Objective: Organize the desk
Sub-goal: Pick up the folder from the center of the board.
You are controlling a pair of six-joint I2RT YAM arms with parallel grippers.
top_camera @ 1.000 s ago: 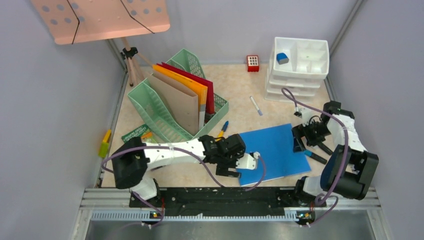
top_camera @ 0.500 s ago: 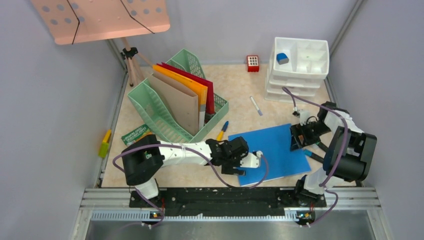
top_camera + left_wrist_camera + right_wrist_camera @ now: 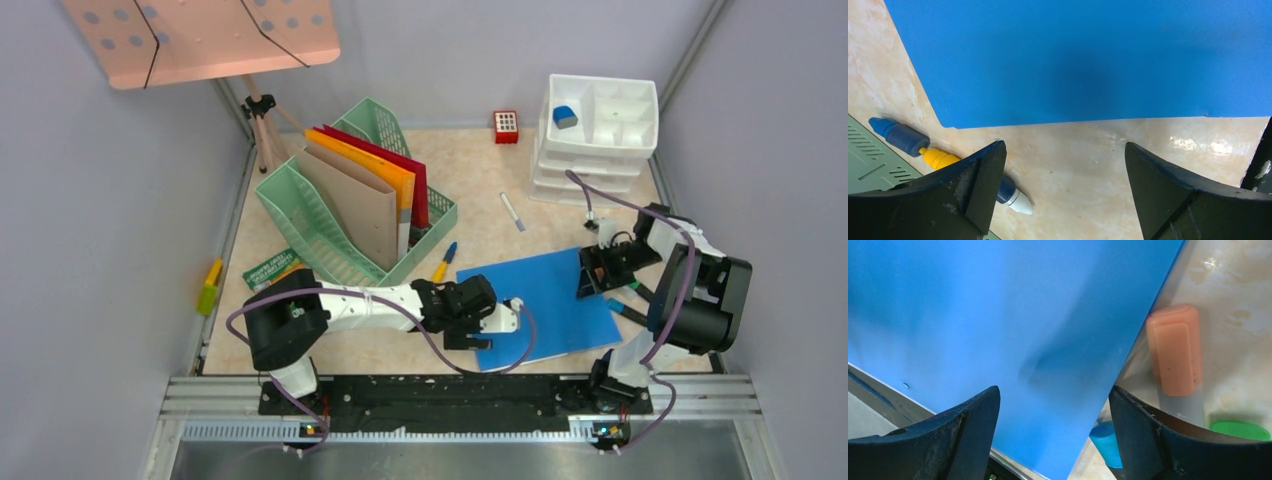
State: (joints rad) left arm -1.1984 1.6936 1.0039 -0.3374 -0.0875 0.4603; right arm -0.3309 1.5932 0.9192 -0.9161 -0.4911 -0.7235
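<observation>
Since a second ago the right gripper has been brought leftward onto the right edge of the blue folder; its fingers are spread wide over that edge, nothing pinched; the left gripper is likewise spread, just beside the folder's left edge; beneath lies the desk, beige and marbled, walled by grey panels.

Bright, even light; glare spots on the desk, soft shadows.
</observation>
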